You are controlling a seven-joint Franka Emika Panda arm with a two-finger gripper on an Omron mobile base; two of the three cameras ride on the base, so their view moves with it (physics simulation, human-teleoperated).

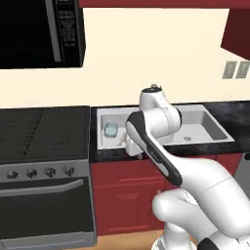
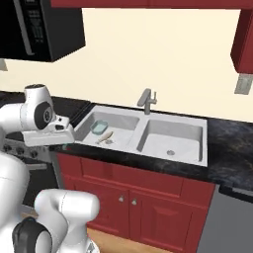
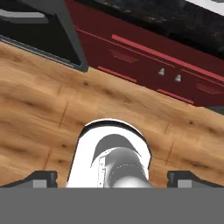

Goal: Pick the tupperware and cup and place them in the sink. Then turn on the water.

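hand view is showing the pincer (image 3: 112,177) gaping wide, gripping nothing, pointing at the wood floor (image 3: 39,113). the tupperware (image 2: 99,127) is lying in the sink (image 2: 197,160), well apart from it.

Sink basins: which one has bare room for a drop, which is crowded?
Right basin is bare apart from its drain, bordered by the divider and the dark counter. Left basin is crowded: the tupperware and a small tan item lie there, leaving only its faucet side free.
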